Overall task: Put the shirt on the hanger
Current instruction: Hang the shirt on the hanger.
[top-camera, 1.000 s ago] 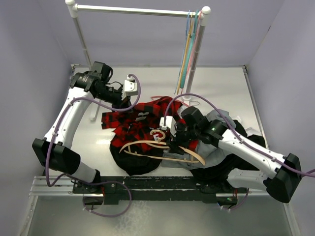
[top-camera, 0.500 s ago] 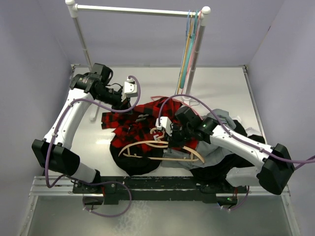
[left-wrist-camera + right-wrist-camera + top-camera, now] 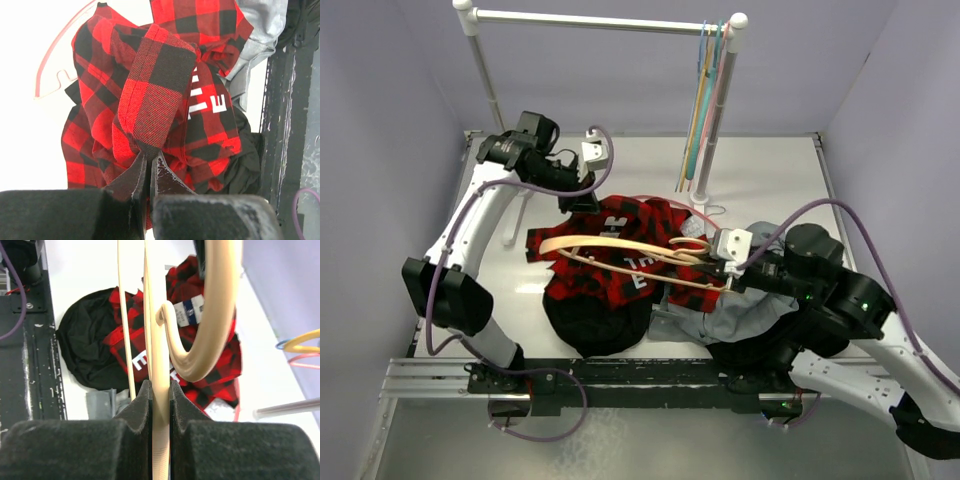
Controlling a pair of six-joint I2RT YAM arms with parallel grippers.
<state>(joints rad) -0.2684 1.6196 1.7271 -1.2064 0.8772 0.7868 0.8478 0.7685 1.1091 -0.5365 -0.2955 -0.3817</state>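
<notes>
From above, the hanger (image 3: 610, 243) is held over the shirt (image 3: 640, 215), which lies on the surface (image 3: 770, 180); it is not yet inside it. Left wrist: the left tool (image 3: 148, 170) is clamped on a shirt fold. Right wrist: the right tool (image 3: 160, 395) is clamped on the hanger's bar. Threading remains.

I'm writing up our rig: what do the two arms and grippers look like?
The left arm and right arm have white shells and black joints. A purple cable loops along each, and a white camera block sits at each wrist. The left gripper and right gripper have black, wedge-shaped fingers.
</notes>
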